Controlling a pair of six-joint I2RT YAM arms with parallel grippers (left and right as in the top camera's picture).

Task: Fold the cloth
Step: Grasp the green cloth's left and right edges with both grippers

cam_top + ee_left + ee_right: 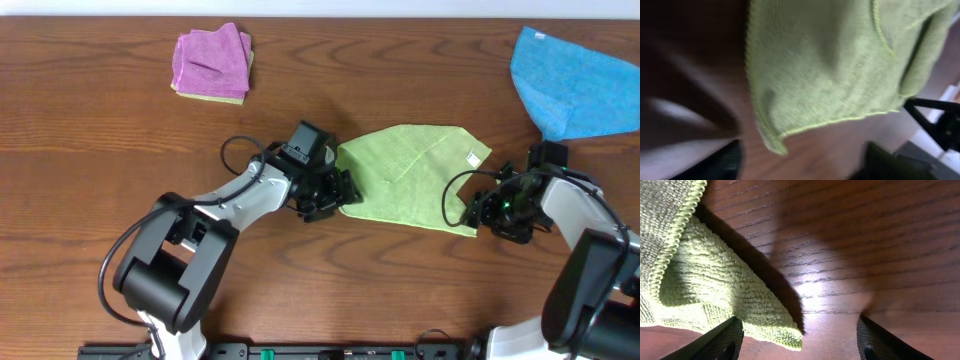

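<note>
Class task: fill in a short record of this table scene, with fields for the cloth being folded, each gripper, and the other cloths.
cloth: lime green, mid-table, partly folded, lying flat
tag: white, near the cloth's far right corner
left gripper: open, at the cloth's left edge
right gripper: open, at the cloth's near right corner
pink cloth: folded, far left
blue cloth: far right, partly out of view
table: dark wood

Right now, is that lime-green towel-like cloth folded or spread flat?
Partly folded: one flap of the lime-green towel-like cloth lies doubled over itself, edges uneven.
</note>
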